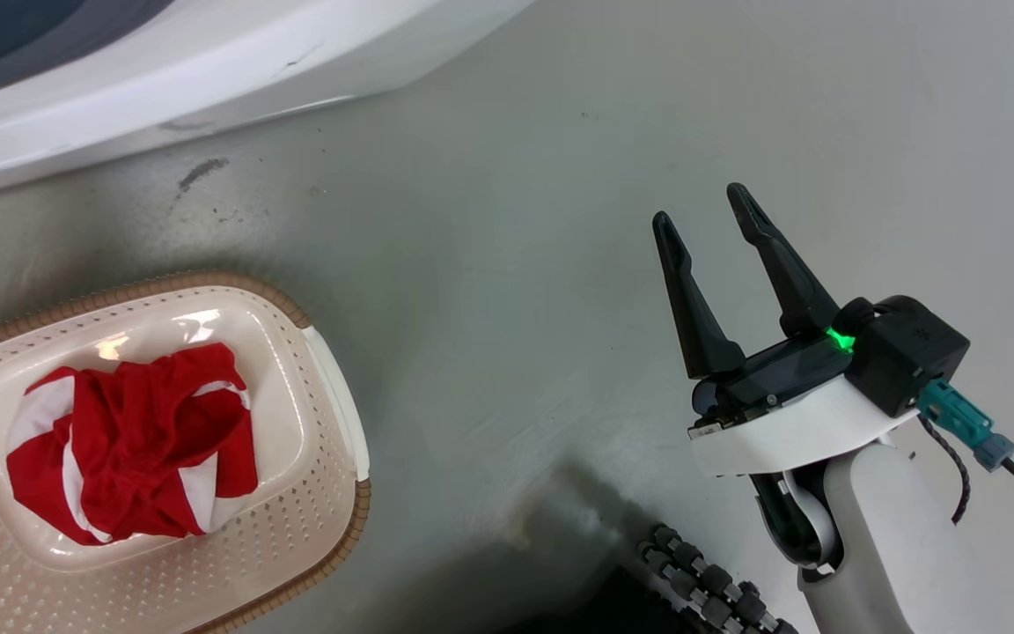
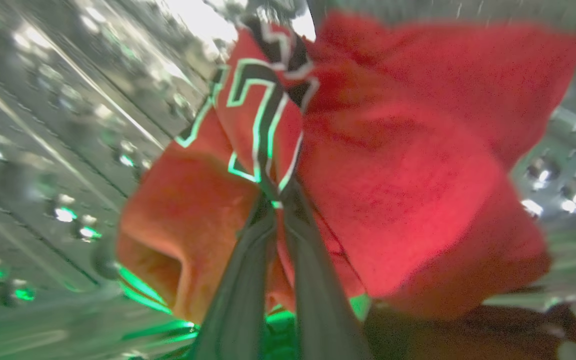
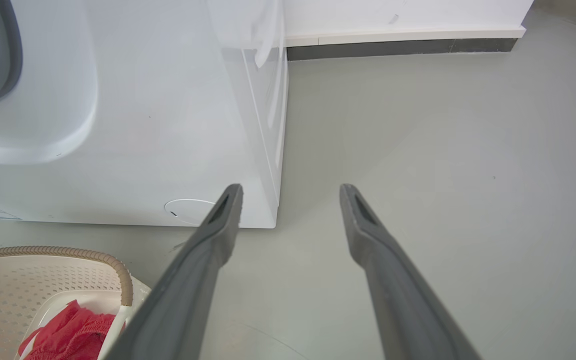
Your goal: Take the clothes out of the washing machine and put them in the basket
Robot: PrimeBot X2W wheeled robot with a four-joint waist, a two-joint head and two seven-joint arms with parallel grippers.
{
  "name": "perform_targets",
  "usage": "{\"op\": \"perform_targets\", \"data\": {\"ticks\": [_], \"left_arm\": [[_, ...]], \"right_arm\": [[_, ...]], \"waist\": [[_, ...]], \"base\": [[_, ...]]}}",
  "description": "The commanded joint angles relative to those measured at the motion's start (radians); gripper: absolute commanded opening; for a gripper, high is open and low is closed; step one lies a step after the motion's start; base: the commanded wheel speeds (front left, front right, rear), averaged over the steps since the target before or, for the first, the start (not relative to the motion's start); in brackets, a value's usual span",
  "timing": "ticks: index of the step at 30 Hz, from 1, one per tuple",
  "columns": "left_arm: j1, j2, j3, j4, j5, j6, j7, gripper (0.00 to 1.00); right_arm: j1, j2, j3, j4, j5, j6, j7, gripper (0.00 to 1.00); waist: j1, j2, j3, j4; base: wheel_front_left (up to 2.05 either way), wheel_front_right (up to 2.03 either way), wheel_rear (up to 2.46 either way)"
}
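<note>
Inside the steel drum (image 2: 43,150) of the washer (image 3: 143,125), a crumpled red jersey (image 2: 393,175) with dark, white-edged lettering is pinched between the closed fingers of the left gripper (image 2: 274,200). A second jersey (image 1: 133,445), red and white, is seen bunched in the basket (image 1: 208,282), which is set on the grey floor (image 1: 516,264) near the washer. The right gripper (image 1: 699,207) is held wide open and empty over the floor, well apart from the basket.
</note>
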Motion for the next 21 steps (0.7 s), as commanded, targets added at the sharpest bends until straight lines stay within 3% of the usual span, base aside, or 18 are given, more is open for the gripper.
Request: {"op": "perform_targets", "data": {"ticks": [1,10,16,21], "left_arm": [[0.024,0.003,0.0,-0.025,-0.002,0.012,-0.035,0.0],[0.188,-0.033,0.014,-0.1,-0.042,0.059,-0.399,0.0],[0.315,-0.115,0.041,-0.044,-0.107,0.066,-0.624,0.0],[0.387,-0.189,0.04,0.03,-0.144,0.049,-0.741,0.0]], "right_arm": [[-0.017,0.002,-0.001,0.002,-0.001,-0.001,-0.003,1.0],[0.0,0.001,-0.033,0.019,-0.033,-0.001,-0.003,1.0],[0.034,0.001,-0.072,0.051,-0.079,-0.001,-0.003,1.0],[0.056,0.001,-0.105,0.081,-0.124,-0.001,-0.001,1.0]], "waist": [[-0.0001,0.0,-0.012,0.004],[-0.0001,0.0,-0.126,0.038],[-0.0001,0.0,-0.248,0.094],[-0.0001,0.0,-0.351,0.158]], "base": [[0.0,0.0,0.0],[0.0,0.0,0.0],[0.0,0.0,0.0],[0.0,0.0,0.0]]}}
